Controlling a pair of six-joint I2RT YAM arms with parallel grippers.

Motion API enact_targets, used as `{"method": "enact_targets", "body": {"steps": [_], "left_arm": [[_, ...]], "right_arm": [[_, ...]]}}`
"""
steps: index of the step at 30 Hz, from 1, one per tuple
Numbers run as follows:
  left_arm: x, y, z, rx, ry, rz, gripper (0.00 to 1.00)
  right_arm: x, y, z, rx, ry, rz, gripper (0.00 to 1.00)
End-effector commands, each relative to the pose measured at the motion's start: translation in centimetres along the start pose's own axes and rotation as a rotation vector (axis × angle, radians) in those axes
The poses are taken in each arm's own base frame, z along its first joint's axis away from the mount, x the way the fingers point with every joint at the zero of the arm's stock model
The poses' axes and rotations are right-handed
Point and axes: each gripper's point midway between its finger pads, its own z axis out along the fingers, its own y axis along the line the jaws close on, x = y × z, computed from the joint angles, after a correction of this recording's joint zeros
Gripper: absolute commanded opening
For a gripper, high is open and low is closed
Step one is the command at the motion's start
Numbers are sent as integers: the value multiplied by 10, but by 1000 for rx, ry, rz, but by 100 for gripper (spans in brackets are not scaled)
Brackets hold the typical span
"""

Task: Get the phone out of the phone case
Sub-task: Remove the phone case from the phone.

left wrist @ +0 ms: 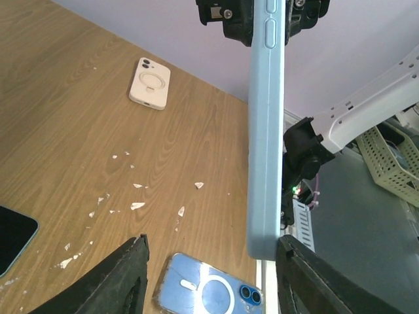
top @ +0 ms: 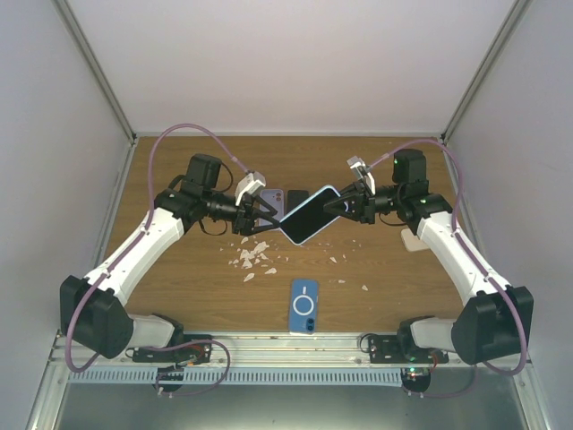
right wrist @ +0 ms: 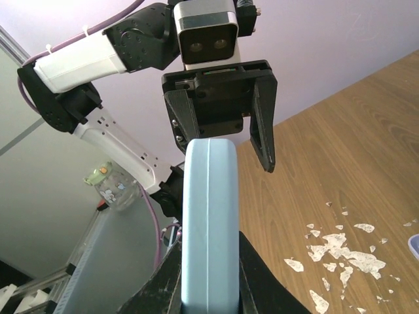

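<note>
- So, nearest the arm bases and well to the near side of the held phone case [top: 333, 192]: a blue ring-back case [top: 304, 307] lies flat on the table [top: 206, 296]. It's not involved.
- Between that and the phone case, partly underneath it: white flakes [top: 253, 258] scattered on the wood.
- The phone case itself is up in the air over mid-table, held between the two arms. The phone [top: 307, 218] sits in it with the dark screen facing up.
- The light-blue rim shows around the screen, and I can't see any corner lifted.
- On its right end the right gripper [top: 345, 204] is clamped onto the phone case and carries it alone.
- At its other end the left gripper [top: 269, 220] has its jaws apart, straddling the phone case. One finger is just beside the edge and the other is well clear, so there's no grip there.
- Beyond the phone case, toward the back wall: a lavender handset [top: 273, 199], back up, and a dark slab [top: 297, 196]. Both are partly hidden, and I can't tell if the slab is a phone or a case.
- My read on progress:
  - Done: the lift, and presenting the case to the second arm.
  - Left to do: the second grip, peeling the case off, and getting the phone out. That's basically all the real work.
</note>
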Motion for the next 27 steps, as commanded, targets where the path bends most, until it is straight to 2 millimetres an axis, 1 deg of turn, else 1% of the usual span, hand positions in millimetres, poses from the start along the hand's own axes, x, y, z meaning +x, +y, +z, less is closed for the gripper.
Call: {"method": "enact_targets", "body": {"steps": [1, 4, 13, 27], "left_arm": [[-8, 13, 1, -65, -12, 44, 51], [-4, 21, 1, -99, -6, 36, 46], [1, 42, 2, -190, 12, 17, 35], [9, 74, 3, -313, 49, -16, 21]], "right_arm": [[-7, 26, 0, -93, -3, -65, 0], [-6, 29, 0, -105, -3, -66, 1], [-4, 42, 0, -167, 3, -74, 0], [-5, 55, -1, -219, 6, -86, 1]]}}
